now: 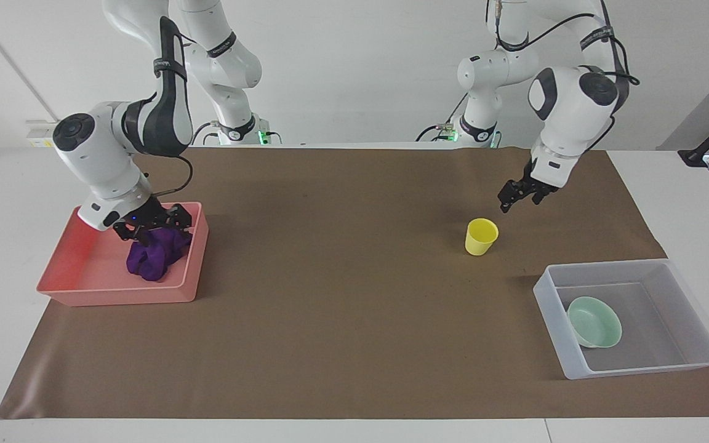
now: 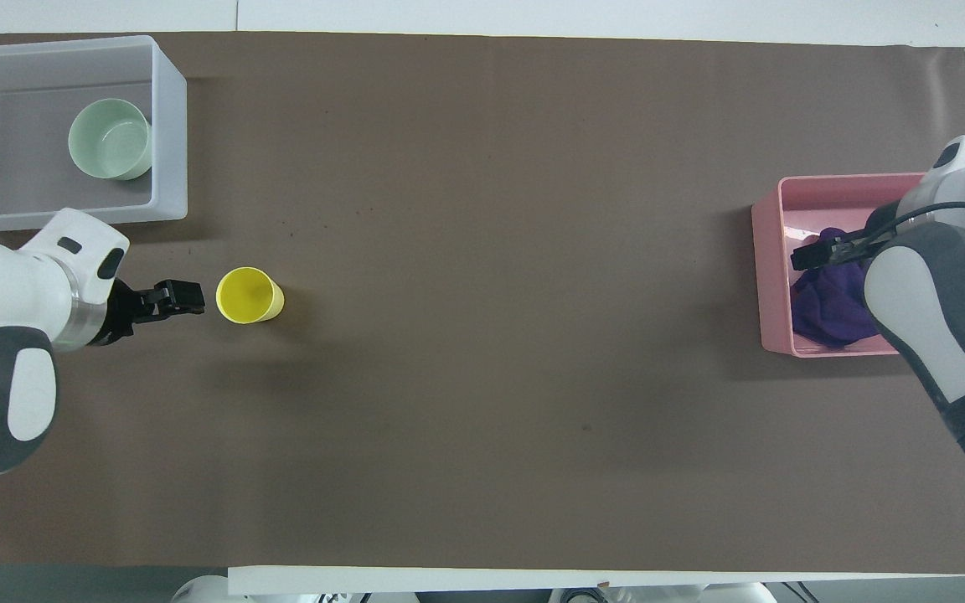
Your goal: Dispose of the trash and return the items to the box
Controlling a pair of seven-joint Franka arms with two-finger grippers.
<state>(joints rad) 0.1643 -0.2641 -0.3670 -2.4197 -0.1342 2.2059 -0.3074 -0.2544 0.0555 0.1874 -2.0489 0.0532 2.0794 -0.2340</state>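
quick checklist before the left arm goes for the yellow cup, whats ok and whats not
1. Yellow cup upright on the mat, apart from everything: ok.
2. Left gripper beside the cup, raised, not touching it: ok.
3. Left gripper's fingers open enough for the cup: cannot tell.
4. Box has bare floor beside the mint-green bowl for the cup: ok.
5. Purple rag lies in the pink tray: ok.
6. Right gripper directly above the rag, let go of it: ok.
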